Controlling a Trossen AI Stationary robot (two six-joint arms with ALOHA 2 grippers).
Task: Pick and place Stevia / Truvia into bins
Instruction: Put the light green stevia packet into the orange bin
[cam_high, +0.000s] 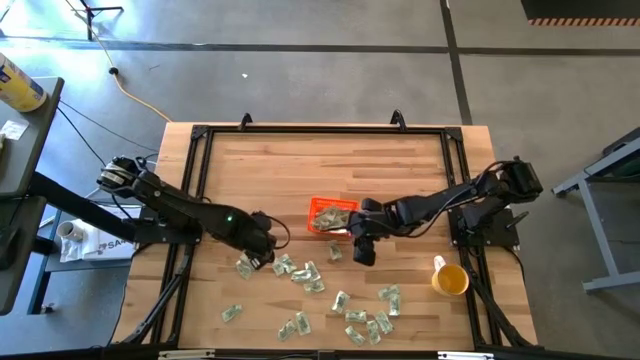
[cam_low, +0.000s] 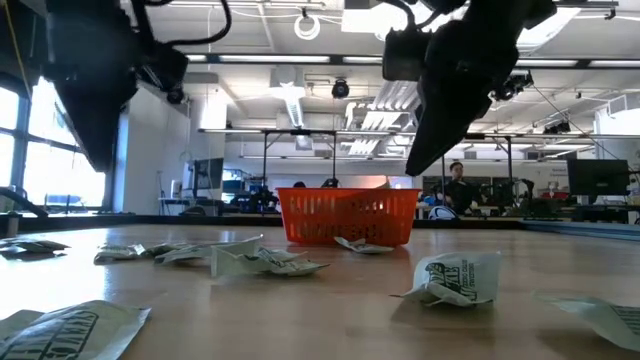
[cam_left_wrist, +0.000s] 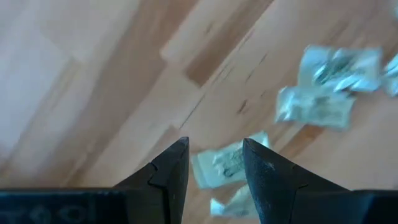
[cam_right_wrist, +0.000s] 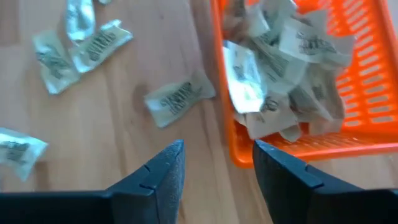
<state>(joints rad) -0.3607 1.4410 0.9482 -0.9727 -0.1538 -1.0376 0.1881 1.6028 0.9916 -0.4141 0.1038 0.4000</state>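
Printing on the sachets (cam_high: 312, 274) too small to read from above. Blurred in the left wrist view. Basket (cam_right_wrist: 348, 93) cut off at the right wrist picture's edge; lower sachets hidden under the pile.

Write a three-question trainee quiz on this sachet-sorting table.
1. True or false: the orange basket already holds sachets.
2. Which gripper is nearer the basket? A) left gripper B) right gripper
3. Fill in: the yellow cup stands by the table's ____ edge in the high view.

Key
1. True; several lie piled inside.
2. B; it is beside the basket, open and empty. The left hangs open over loose sachets.
3. Right.
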